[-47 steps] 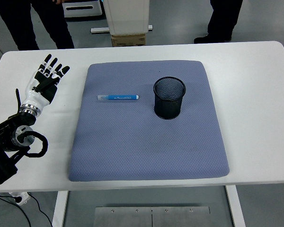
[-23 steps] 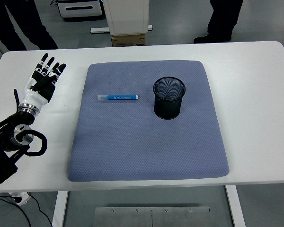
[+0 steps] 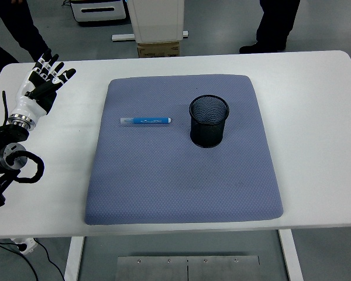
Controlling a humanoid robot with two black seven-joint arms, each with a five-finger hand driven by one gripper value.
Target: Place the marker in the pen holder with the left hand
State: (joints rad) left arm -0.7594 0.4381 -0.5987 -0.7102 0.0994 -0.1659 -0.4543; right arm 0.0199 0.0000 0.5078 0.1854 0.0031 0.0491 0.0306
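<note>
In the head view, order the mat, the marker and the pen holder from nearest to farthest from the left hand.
From the left hand:
1. Mat, its left edge is closest.
2. Marker, lying on the mat's left part.
3. Pen holder, right of the marker.

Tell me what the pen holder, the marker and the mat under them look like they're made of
Pen holder: black wire mesh, likely metal; the weave shows in its wall.
Marker: smooth blue barrel with a pale cap, probably plastic.
Mat: grey-blue, matte, fine dotted texture and rounded soft edges, likely fabric-covered foam or rubber.
</note>
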